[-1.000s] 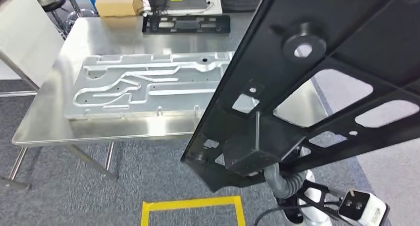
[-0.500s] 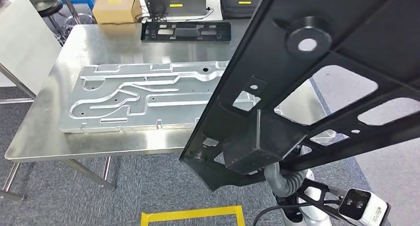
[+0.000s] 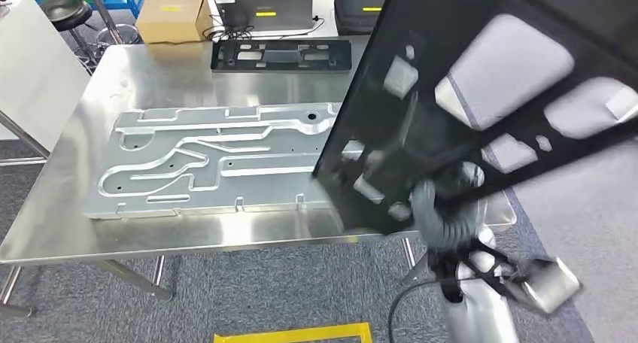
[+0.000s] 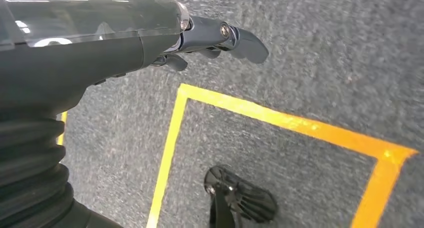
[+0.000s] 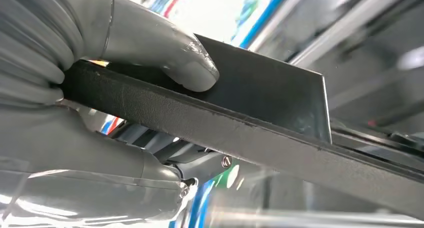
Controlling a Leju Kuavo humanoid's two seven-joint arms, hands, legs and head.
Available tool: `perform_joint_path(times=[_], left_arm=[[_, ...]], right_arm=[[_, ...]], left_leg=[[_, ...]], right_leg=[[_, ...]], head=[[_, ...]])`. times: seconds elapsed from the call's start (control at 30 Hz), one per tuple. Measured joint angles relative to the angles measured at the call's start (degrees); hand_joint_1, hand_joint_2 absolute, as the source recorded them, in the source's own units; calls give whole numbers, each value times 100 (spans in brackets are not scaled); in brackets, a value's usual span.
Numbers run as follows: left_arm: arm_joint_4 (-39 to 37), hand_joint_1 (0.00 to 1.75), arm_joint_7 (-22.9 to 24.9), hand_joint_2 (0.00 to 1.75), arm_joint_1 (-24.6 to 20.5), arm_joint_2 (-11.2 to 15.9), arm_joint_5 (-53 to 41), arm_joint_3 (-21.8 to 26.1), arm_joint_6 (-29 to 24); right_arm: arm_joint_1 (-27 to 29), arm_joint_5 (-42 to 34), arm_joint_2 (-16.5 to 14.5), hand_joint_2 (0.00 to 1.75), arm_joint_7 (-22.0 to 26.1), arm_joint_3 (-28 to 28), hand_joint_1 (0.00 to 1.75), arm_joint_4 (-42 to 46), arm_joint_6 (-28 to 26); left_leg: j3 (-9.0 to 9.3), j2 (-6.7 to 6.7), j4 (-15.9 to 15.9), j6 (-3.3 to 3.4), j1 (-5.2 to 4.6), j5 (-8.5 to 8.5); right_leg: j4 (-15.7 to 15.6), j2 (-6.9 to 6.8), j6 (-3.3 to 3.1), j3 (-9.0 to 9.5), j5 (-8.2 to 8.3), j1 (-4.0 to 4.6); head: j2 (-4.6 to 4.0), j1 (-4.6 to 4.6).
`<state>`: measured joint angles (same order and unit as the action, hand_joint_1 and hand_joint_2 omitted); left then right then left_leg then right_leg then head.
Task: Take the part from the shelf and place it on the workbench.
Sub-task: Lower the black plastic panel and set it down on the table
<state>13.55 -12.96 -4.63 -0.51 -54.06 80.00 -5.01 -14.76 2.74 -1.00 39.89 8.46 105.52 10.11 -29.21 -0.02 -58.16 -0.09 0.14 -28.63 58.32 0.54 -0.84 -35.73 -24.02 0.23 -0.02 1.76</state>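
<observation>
Carrying the part toward the workbench.
I am clamping its edge in my right hand; its long axis is slanting up, rightward of the workbench; my left hand, open, is holding nothing.

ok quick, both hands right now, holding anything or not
Left hand: holds nothing, hanging over the floor; fingers open.
Right hand: grips the black part.
</observation>
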Motion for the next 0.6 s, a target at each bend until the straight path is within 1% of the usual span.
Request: perform_joint_path(times=[0.03, 0.07, 0.1, 0.13, 0.17, 0.2, 0.23, 0.27, 0.3, 0.33, 0.37, 0.4, 0.43, 0.47, 0.53, 0.57, 0.6], left_arm=[[0, 0, -14, 175, -12, 1, -5, 0, 29], [0, 0, -26, 175, -26, 2, -19, 0, 61], [0, 0, -38, 175, -37, 5, -33, -1, 91], [0, 0, -54, 175, -44, 13, -50, -1, 123], [0, 0, -68, 175, -45, 21, -74, -3, 152], [0, 0, -82, 175, -43, 31, -91, -7, 175], [0, 0, -94, 175, -40, 40, -110, -10, 193], [0, 0, -102, 175, -40, 44, -124, -14, 205], [0, 0, -106, 175, -46, 48, -134, -16, 210], [0, 0, -110, 175, -55, 51, -142, -19, 212], [0, 0, -112, 175, -70, 54, -146, -20, 211], [0, 0, -111, 175, -84, 56, -148, -21, 207], [0, 0, -111, 175, -90, 57, -144, -22, 203], [0, 0, -107, 175, -93, 58, -135, -22, 197], [-1, 0, -99, 175, -86, 55, -116, -22, 190], [-2, 0, -96, 175, -90, 54, -109, -22, 189], [-2, 0, -96, 175, -97, 52, -105, -22, 194]], right_arm=[[-249, 197, 75, 175, -27, -55, 171, -248, -241], [-508, 457, 149, 175, -76, -95, 171, -509, -485], [-765, 778, 212, 175, -144, -113, 171, -756, -730], [-1032, 1211, 274, 175, -242, -101, 171, -1053, -1020], [-1308, 1707, 330, 175, -359, -57, 171, -1392, -1314], [-1582, 2229, 375, 175, -483, 18, 171, -1769, -1590], [-1849, 2766, 410, 175, -617, 127, 171, -2175, -1844], [-2115, 3282, 420, 175, -751, 276, 171, -2602, -2069], [-2390, 3778, 407, 175, -887, 456, 171, -3045, -2264], [-2664, 4241, 372, 175, -1019, 666, 171, -3508, -2428], [-2933, 4645, 321, 175, -1148, 887, 171, -3970, -2559], [-3181, 4969, 254, 175, -1261, 1104, 171, -4402, -2631], [-3380, 5217, 183, 175, -1348, 1301, 171, -4774, -2663], [-3544, 5412, 105, 175, -1418, 1487, 171, -5111, -2665], [-3796, 5707, -61, 175, -1515, 1829, 171, -5703, -2614], [-3914, 5817, -142, 175, -1554, 1985, 171, -5973, -2579], [-4024, 5900, -216, 175, -1584, 2120, 171, -6204, -2540]], left_leg=[[3, 3, -62, -21, 1, -29], [-55, 2, -189, -39, 5, -110], [-176, 0, -426, -53, 14, -248], [-359, -2, -771, -72, 23, -415], [-583, -2, -1150, -92, 30, -573], [-784, -2, -1454, -114, 39, -666], [-914, -2, -1586, -133, 46, -651], [-939, -1, -1491, -148, 52, -512], [-859, 0, -1177, -154, 56, -265], [-727, 5, -754, -147, 56, 7], [-609, 11, -377, -127, 47, 173], [-521, 16, -119, -96, 34, 271], [-494, 17, -8, -59, 21, 307], [-498, 11, 0, -26, 9, 298], [-489, 0, 30, 41, 39, 395], [-478, -5, 52, 65, 57, 410], [-467, -5, 74, 88, 75, 422]], right_leg=[[-33, 3, -26, 35, 18, -15], [-55, 2, -52, 68, 19, -32], [-72, -1, -74, 91, 18, -41], [-74, -4, -91, 97, 10, -38], [-73, -3, -104, 96, 3, -35], [-70, 1, -111, 96, -2, -31], [-67, 7, -113, 97, -7, -29], [-62, 14, -111, 102, -13, -28], [-54, 21, -103, 110, -23, -28], [-45, 24, -90, 118, -35, -28], [-31, 25, -73, 120, -44, -23], [-20, 24, -51, 109, -51, -16], [-12, 20, -26, 97, -57, -9], [-12, 13, 1, 86, -57, -2], [0, -7, 62, 79, -93, 12], [80, -17, 96, 46, -160, 11], [272, -22, 129, -42, -277, 3]], head=[[0, -1], [0, -1], [0, 0], [0, 0], [0, 1], [0, 1], [0, 1], [0, 1], [0, 1], [0, 1], [0, 1], [0, 1], [0, 1], [0, 1], [0, 1], [0, 1], [0, 1]])
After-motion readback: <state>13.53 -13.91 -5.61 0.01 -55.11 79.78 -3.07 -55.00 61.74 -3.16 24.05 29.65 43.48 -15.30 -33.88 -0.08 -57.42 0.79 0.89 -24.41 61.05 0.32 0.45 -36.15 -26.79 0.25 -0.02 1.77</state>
